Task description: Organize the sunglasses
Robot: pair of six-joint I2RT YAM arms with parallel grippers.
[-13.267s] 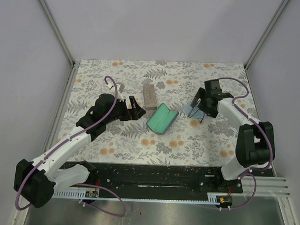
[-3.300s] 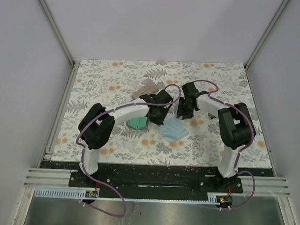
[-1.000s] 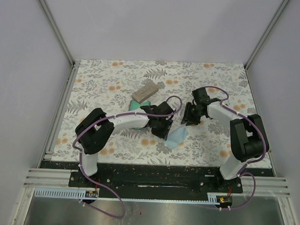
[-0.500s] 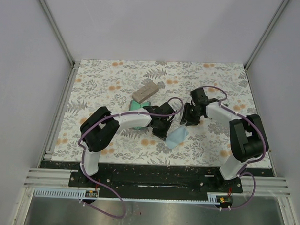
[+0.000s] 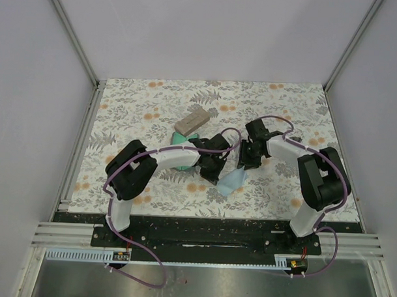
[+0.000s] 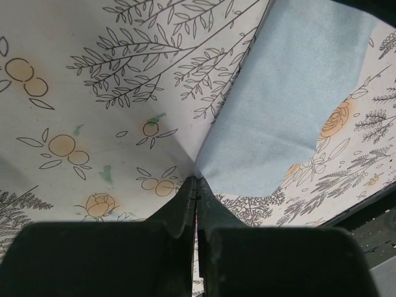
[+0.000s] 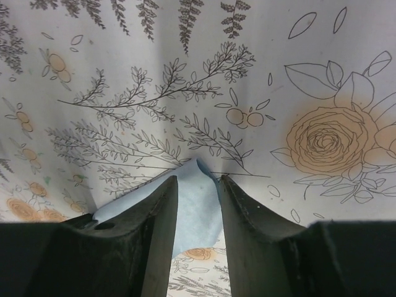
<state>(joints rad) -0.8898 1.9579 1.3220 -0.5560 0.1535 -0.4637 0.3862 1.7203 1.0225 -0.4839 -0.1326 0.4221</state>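
Sunglasses out of view — cloth (image 6: 291,105) (blue)

Since a second ago the left gripper (image 6: 196,185) has gone from parted to fully closed, now pinching a corner of the light blue cloth (image 5: 233,181). The right gripper (image 7: 197,185) has shifted left toward the cloth's far corner, its jaws now straddling that corner. Over the last few seconds the cloth has gone from lying spread out to drawn into a narrower fold.
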